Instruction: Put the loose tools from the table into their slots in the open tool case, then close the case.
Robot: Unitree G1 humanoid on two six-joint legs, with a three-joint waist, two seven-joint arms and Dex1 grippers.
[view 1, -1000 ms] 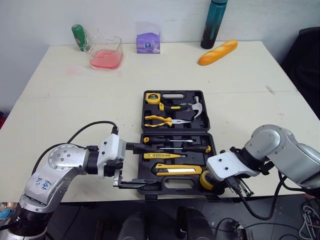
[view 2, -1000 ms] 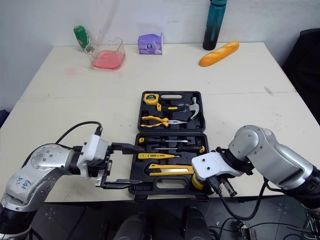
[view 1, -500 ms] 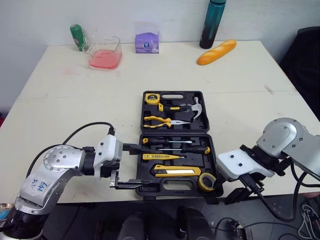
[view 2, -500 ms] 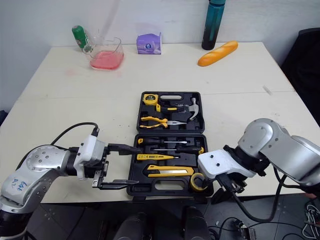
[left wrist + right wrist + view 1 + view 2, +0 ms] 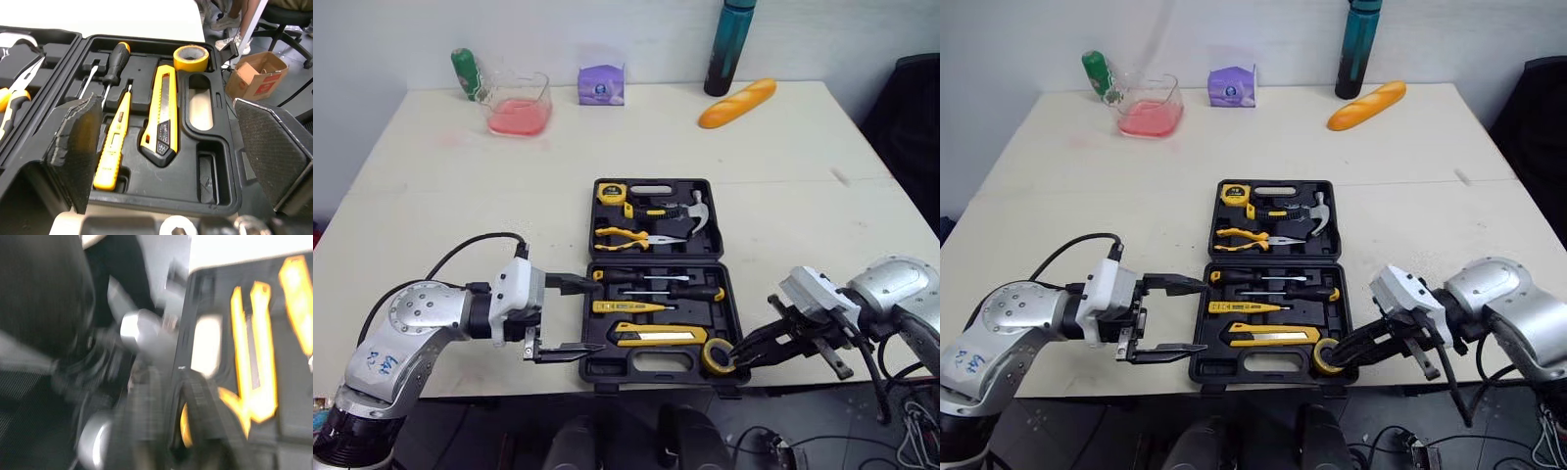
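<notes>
Right end effector sits at tape roll inside tool case

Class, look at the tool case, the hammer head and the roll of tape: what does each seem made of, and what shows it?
Tool case: black moulded plastic, matt, judging by its shaped slots and dull sheen. Hammer head: polished metal, probably steel, by its silvery shine. Roll of tape: smooth and yellow, likely plastic tape, though the look leaves it open.
</notes>
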